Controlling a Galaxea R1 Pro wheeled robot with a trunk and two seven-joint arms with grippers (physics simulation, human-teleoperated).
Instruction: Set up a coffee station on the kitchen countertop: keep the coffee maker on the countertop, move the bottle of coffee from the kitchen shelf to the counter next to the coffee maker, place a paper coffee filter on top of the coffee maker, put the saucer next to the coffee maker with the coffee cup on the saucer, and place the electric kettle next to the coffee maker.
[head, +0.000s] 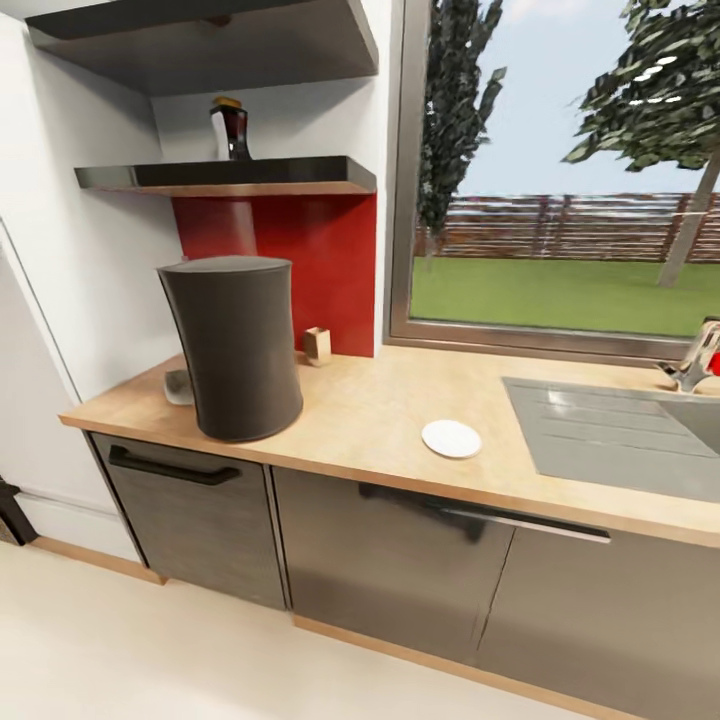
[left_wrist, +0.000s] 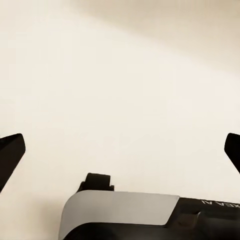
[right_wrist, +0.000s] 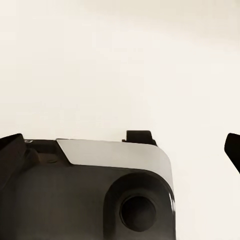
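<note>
Upright, the coffee maker (head: 232, 345) stands on the counter (head: 370, 410); the bottle of coffee (head: 230, 129) stands on the kitchen shelf (head: 228, 175); both grippers' fingers (left_wrist: 10, 155) spread wide.

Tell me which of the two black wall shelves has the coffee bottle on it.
The lower, thinner glossy shelf, directly above the red backsplash. The bottle of coffee stands on its top; the thicker shelf hangs above it.

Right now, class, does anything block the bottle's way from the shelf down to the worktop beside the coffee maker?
Nothing visible does. The small dark brown-capped bottle stands alone on the thin glossy black shelf; light wood worktop right of the tall dark grey coffee maker has open room between a small wooden block and a white saucer.
</note>
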